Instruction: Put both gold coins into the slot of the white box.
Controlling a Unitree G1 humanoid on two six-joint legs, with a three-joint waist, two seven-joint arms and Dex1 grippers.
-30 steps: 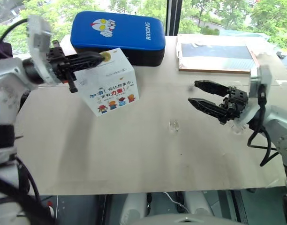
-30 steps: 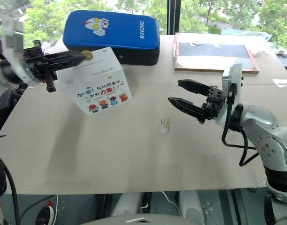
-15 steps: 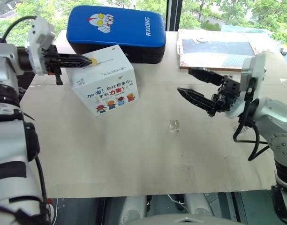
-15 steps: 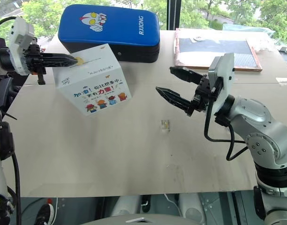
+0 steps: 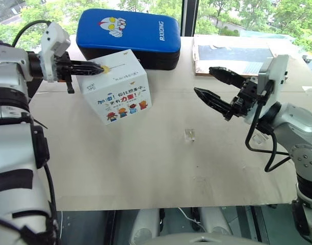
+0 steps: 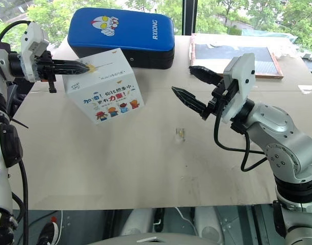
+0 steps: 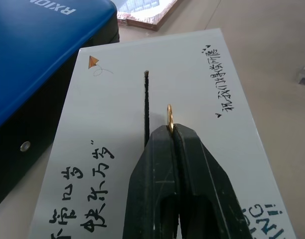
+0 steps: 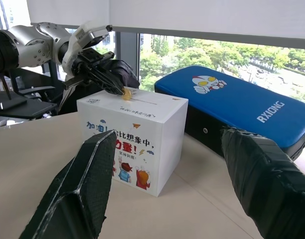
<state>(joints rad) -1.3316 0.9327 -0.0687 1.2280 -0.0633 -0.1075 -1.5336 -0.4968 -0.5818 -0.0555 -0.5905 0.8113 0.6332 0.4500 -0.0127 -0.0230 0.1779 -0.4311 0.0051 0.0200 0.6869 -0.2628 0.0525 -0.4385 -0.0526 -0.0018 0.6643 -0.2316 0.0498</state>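
Now my left gripper reaches level over the white box, a smooth cardboard cube with cartoon children on its side, fingers pinched tight on a gold coin, a thin shiny disc held on edge. It sits just beside the slot, a thin dark slit in the handwritten top. Farther right, my right gripper hovers well apart from the box, its tapered black fingers spread wide around nothing.
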